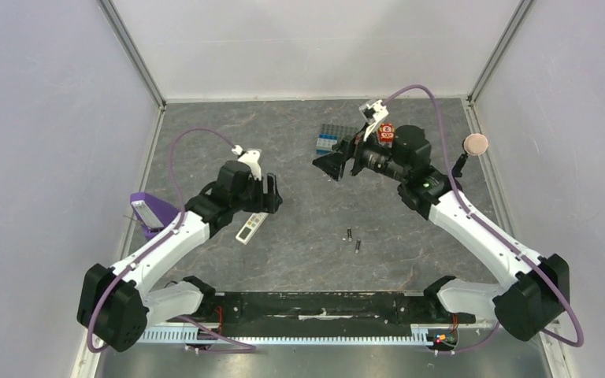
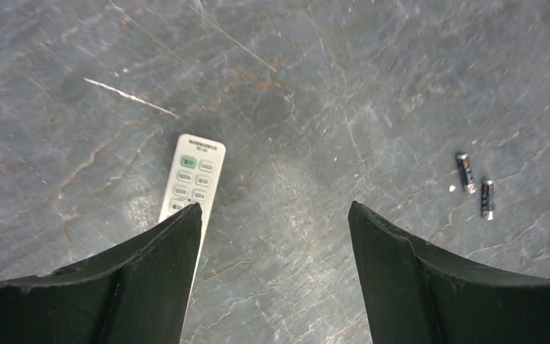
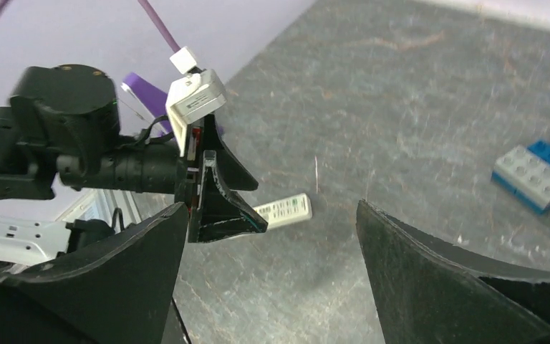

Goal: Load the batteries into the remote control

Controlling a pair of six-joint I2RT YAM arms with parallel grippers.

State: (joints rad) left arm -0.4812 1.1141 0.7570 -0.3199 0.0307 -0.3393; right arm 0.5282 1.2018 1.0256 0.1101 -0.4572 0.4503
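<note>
The white remote control (image 1: 250,228) lies flat on the grey table, buttons up, left of centre. It also shows in the left wrist view (image 2: 190,179) and the right wrist view (image 3: 284,210). Two small dark batteries (image 1: 349,234) (image 1: 358,246) lie side by side near the table's middle, apart from the remote; the left wrist view shows them at the right (image 2: 465,172) (image 2: 487,198). My left gripper (image 1: 272,193) (image 2: 276,215) is open and empty, just above the remote's far end. My right gripper (image 1: 335,165) (image 3: 271,208) is open and empty, raised at the back.
Blue and grey toy bricks (image 1: 329,140) (image 3: 537,175) lie at the back beside my right gripper. A red object (image 1: 386,132) sits behind the right wrist. A purple object (image 1: 148,211) lies at the left edge. A round pale disc (image 1: 476,144) stands at the right wall.
</note>
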